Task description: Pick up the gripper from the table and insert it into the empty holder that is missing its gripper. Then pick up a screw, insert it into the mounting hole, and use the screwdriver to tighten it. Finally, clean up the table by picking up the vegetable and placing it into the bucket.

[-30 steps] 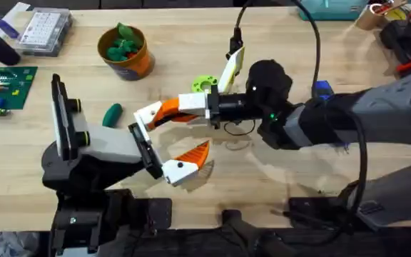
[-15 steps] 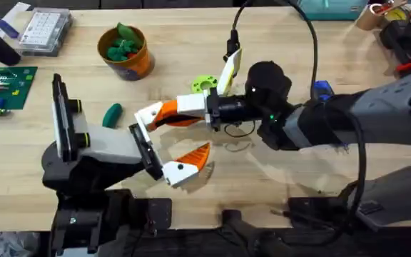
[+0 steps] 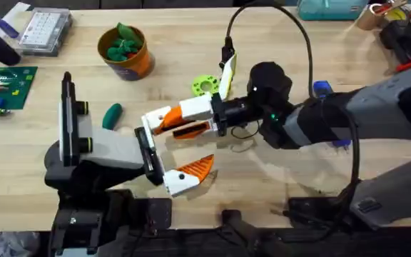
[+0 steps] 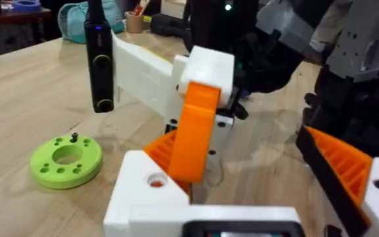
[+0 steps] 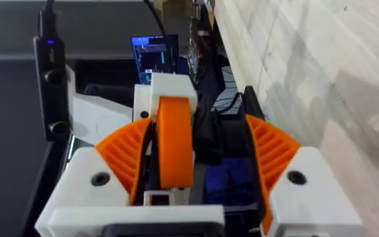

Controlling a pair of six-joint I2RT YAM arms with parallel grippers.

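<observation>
Orange finger between open right gripper (image 3: 191, 120) fingers, mid-table, long axis pointing toward the left arm. White holder (image 3: 153, 117) bearing it, on the left gripper (image 3: 168, 146) rail, other rail end bearing the fixed orange finger (image 3: 195, 168). Left fingers open, no slot empty. Right arm nearer. Vegetable (image 3: 111, 114) toward the table's left side, bucket (image 3: 125, 51) near the far edge. No legible writing.
</observation>
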